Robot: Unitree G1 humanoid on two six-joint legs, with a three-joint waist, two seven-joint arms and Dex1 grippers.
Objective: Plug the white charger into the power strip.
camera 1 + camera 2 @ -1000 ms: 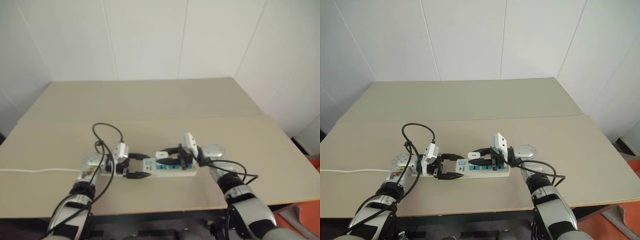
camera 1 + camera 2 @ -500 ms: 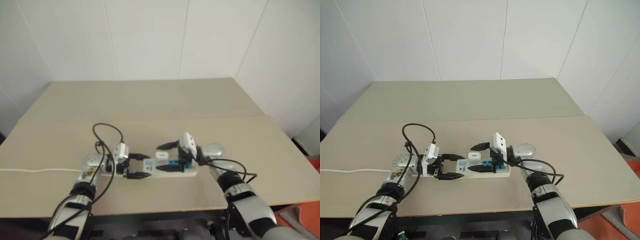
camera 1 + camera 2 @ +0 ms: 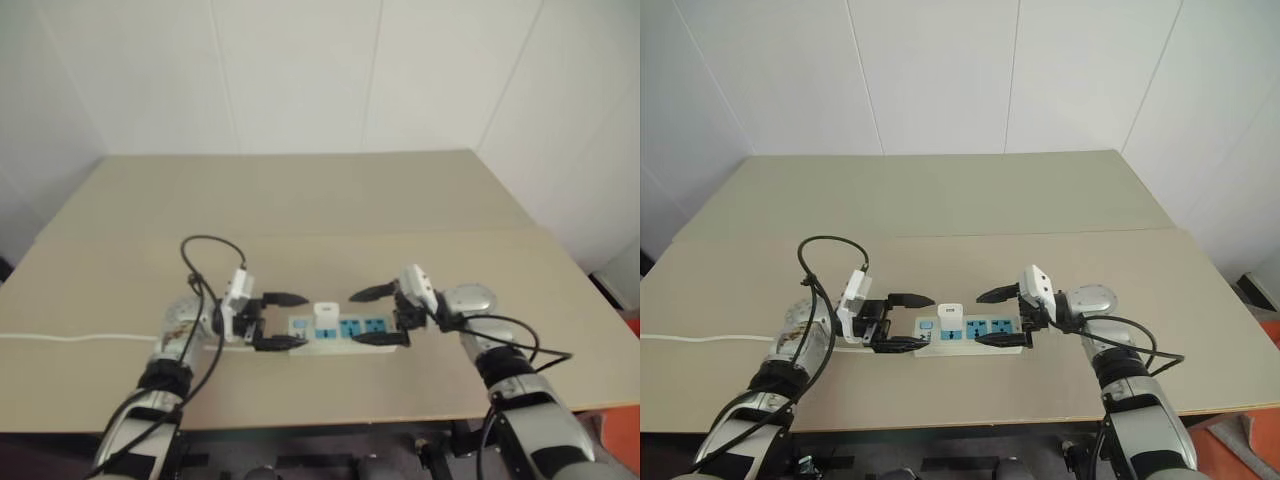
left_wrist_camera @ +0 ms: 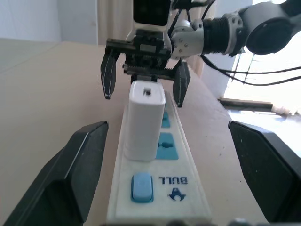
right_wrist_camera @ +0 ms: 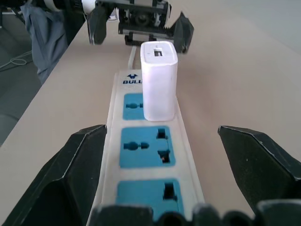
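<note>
Here, in the head views, the power strip (image 3: 970, 334) is seen lying on the table (image 3: 940, 200), with the white charger (image 3: 950, 317) standing upright in the socket nearest the switch end. The left gripper (image 3: 902, 320) and the right gripper (image 3: 997, 315) are set at opposite ends of the strip, both spread wide, nothing held. In the left wrist view, the charger (image 4: 144, 120) is seen seated beside the blue switch (image 4: 142, 187), own fingers (image 4: 70, 174) wide apart and empty. In the right wrist view, two free blue sockets (image 5: 145, 146) are shown before the charger (image 5: 159, 80), fingers (image 5: 263, 162) wide and empty.
</note>
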